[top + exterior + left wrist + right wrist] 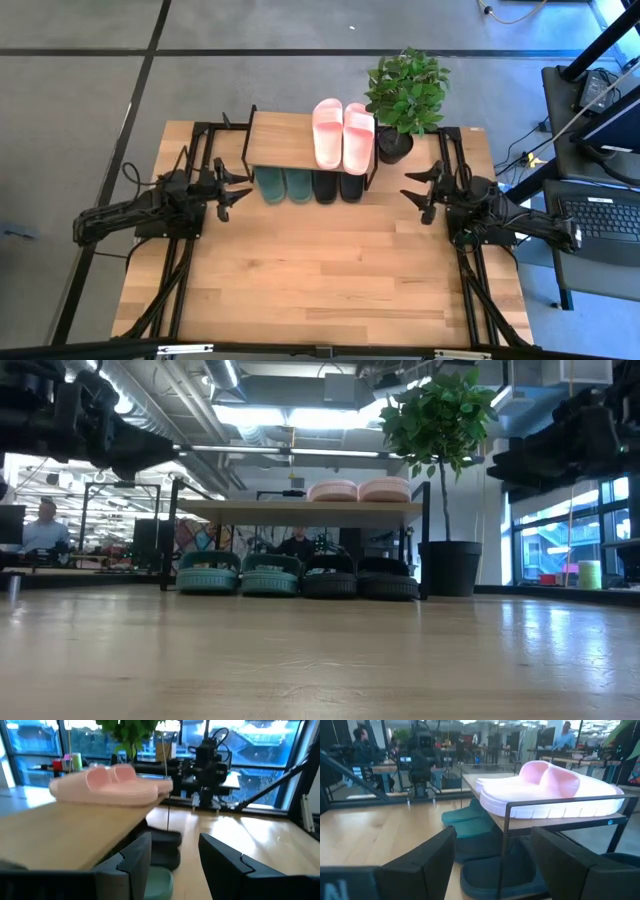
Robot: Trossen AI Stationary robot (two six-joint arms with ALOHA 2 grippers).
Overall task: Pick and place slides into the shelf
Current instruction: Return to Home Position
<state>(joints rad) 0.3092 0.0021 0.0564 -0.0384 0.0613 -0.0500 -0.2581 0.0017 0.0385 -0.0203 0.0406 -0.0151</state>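
1. High view: the shelf (280,140) sits at 12 o'clock on the table (320,280). The pink pair (343,135) lies on the board's 3 o'clock end. The green pair (284,185) and black pair (338,186) are tucked underneath, ends poking out toward 6. Every slide's long axis runs 12–6. The left gripper (246,187) hangs at 9 o'clock of the row, nearest the green. The right gripper (408,186) is at 3 o'clock, nearest the black. Both are spread, empty and apart from the frame.
2. Low view: four rubber slides sit side by side under the pale wooden board, inside the thin black metal frame.
3. Left wrist view: the fingers are released with nothing between them. The pink slides look smooth and matte, with wide moulded straps.
4. Right wrist view: the fingers are parted and bare, and the pink sole's edge is finely ribbed. With all six slides apparently placed, each arm's retreat should go straight outward, away from the posts.
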